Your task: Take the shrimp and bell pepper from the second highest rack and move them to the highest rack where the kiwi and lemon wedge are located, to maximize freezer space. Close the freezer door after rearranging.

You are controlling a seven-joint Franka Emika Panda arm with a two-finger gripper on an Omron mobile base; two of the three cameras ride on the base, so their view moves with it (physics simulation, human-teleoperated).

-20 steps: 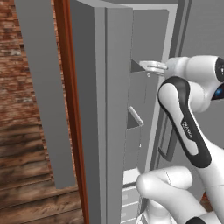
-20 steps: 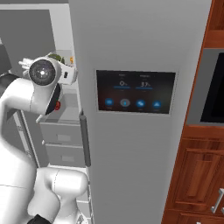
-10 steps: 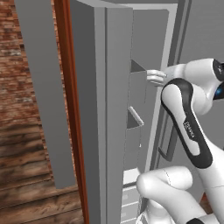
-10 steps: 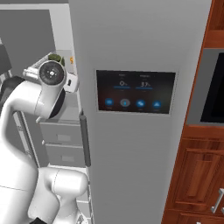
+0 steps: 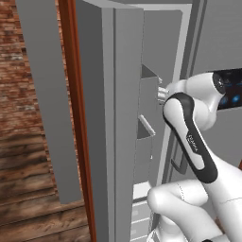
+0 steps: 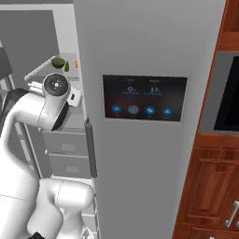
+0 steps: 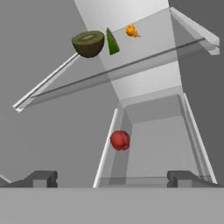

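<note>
Gripper (image 7: 112, 178) spread wide and empty, aimed into the freezer (image 6: 60, 70). Ahead, red bell pepper (image 7: 120, 140), roundish, no clear long axis, against the left wall of the grey bin (image 7: 192, 135). Above, on the clear shelf (image 7: 131, 65): halved kiwi (image 7: 88, 43), upright lemon wedge (image 7: 112, 42), tiny curled shrimp (image 7: 131, 31), heading unclear.

A brick wall (image 5: 19, 71) fills the nine o'clock side of the left base view, with wooden floorboards (image 5: 33, 208) below it toward seven o'clock and a reddish-brown wooden upright (image 5: 78, 118) just beside it. In the right base view, the grey fridge door (image 6: 149, 42) carries a black touch panel (image 6: 144, 97) at centre and a dark vertical handle (image 6: 90, 147) at its nine o'clock edge. Reddish wooden cabinets (image 6: 205, 186) stand at four o'clock, beneath a dark built-in oven window (image 6: 228, 93) at three o'clock.
</note>
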